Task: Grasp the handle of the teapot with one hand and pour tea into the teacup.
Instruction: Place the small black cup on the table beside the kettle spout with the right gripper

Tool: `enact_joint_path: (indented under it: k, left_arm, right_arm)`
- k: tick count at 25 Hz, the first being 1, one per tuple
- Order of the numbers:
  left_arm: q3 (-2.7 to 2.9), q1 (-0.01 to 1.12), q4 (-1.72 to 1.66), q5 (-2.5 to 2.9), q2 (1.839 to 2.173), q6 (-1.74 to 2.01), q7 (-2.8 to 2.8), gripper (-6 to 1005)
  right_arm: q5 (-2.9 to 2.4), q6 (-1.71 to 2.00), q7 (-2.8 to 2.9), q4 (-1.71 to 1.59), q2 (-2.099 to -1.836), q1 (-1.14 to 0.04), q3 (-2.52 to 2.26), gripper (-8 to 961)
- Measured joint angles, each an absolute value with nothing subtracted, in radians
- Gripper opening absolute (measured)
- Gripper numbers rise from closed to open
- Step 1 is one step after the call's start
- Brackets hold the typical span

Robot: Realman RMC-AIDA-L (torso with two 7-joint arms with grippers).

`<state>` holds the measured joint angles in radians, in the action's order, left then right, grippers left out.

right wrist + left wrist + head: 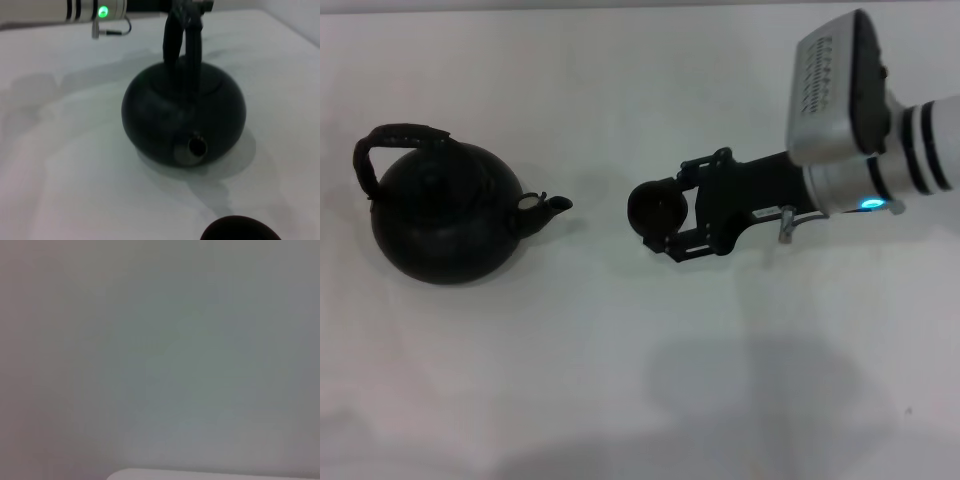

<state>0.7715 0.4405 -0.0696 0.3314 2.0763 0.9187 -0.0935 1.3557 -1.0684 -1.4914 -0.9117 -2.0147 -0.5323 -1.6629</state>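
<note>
The black round teapot (445, 215) stands at the table's left, its stubby spout (555, 206) pointing right at the teacup (650, 205). Nothing holds its arched handle (400, 133). My right gripper (668, 208) reaches in from the right, its jaws closed on the small dark teacup from both sides. The right wrist view faces the teapot (185, 115) spout-on, with the handle (182, 40) edge-on and the teacup's rim (240, 229) at the nearest edge. Beyond the teapot in that view is my left arm (95, 10) with a green light, its dark end cut off by the frame.
The white table (620, 380) carries only the teapot, and its far corner (290, 30) shows behind the pot. The right arm's shadow falls on the near table. The left wrist view holds a blank grey surface (160, 350) and a pale rounded edge at the bottom.
</note>
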Motion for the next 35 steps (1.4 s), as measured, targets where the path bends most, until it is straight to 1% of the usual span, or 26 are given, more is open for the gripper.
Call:
enact_joint_path:
  k: [6, 13, 35]
  left_arm:
    - [0.771, 0.445, -0.071, 0.331, 2.075, 0.919, -0.094, 698]
    - [0.772, 0.447, -0.072, 0.331, 2.075, 0.919, -0.094, 698]
    - [0.773, 0.444, -0.068, 0.331, 2.077, 0.919, -0.094, 698]
  right_arm:
    - [1.362, -0.98, -1.49, -0.866, -2.018, -0.565, -1.756, 710]
    - [1.362, -0.865, -1.48, -0.849, -2.02, -0.572, -1.862, 711]
    - [1.357, -0.836, -1.465, -0.821, -2.022, -0.589, -1.907, 714]
